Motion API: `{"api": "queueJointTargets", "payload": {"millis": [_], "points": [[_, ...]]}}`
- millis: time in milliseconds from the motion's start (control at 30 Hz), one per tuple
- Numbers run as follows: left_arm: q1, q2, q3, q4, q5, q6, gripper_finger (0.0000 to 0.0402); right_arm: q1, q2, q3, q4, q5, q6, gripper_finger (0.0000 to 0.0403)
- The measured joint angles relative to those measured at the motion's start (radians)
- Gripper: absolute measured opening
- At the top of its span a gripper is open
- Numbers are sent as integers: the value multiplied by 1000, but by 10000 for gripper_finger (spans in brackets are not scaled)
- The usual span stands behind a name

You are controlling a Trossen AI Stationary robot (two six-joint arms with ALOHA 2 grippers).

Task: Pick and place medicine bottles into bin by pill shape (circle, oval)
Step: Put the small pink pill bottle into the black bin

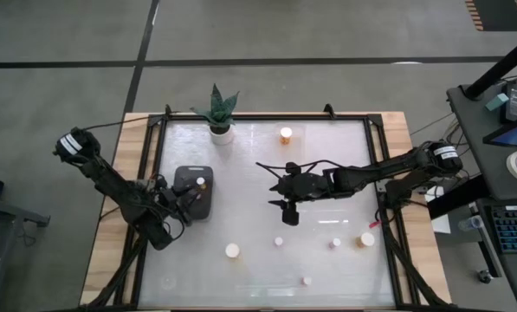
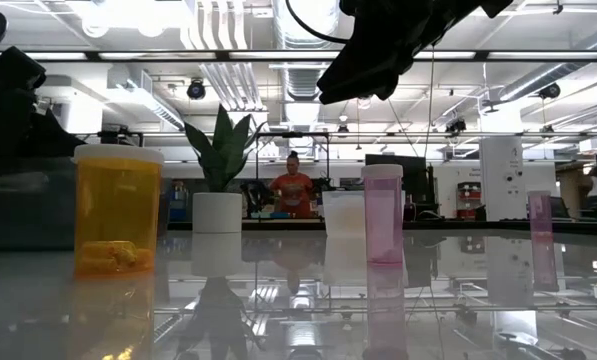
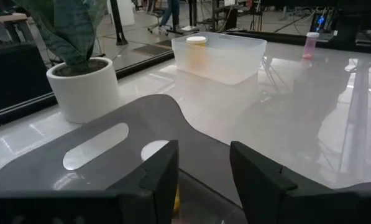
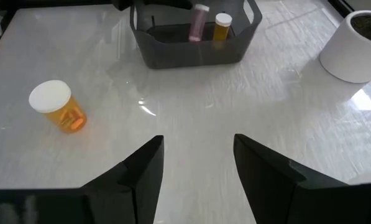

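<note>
The left hand (image 1: 182,206) is seen hovering at the dark grey bin (image 1: 194,192), its fingers (image 3: 162,177) parted with a gap between them and nothing gripped. Just ahead of this hand, inside the bin, a pinkish bottle (image 4: 199,23) and a small orange bottle (image 4: 222,27) are stood upright side by side. Beyond the bin from the left hand, the white plant pot (image 1: 222,133) is found near the desk's far edge, and further on a clear tray (image 3: 219,56) with an orange bottle (image 3: 196,51) inside it.

The right hand (image 1: 289,211) is held above the middle of the desk (image 1: 327,165), its fingers (image 4: 146,171) apart and empty. Ahead of it and off to one side, a wide orange bottle (image 4: 56,106) with a white cap is seen on the desk (well apart from the fingers). Several more white-capped bottles (image 1: 335,243) are scattered on the desk on the near side of the right hand, none touched.
</note>
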Motion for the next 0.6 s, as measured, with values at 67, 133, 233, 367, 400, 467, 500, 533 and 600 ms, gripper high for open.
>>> {"api": "queueJointTargets", "payload": {"millis": [67, 133, 233, 367, 400, 467, 500, 533, 600], "points": [[0, -3, 0, -3, 0, 1, 129, 0, 0, 0, 0, 0, 0, 187], [0, -7, 0, -4, 0, 3, 130, 0, 0, 0, 0, 0, 0, 187], [0, -17, -1, -4, 3, 7, 130, 0, 0, 0, 0, 0, 0, 187], [0, -45, 5, -7, 10, 20, 130, 0, 0, 0, 0, 0, 0, 187], [0, -53, 10, -6, 10, 37, 130, 0, 0, 0, 0, 0, 0, 187], [0, -73, 21, -5, 9, 77, 130, 0, 0, 0, 0, 0, 2, 187], [0, -83, 28, -5, 8, 98, 130, 0, 0, 0, -1, 0, 3, 187], [0, -95, 35, -4, 7, 121, 130, 0, 0, 0, -2, 0, 4, 187], [0, -122, 50, -2, 4, 168, 130, 0, 0, 0, -11, 0, 19, 187]]}}
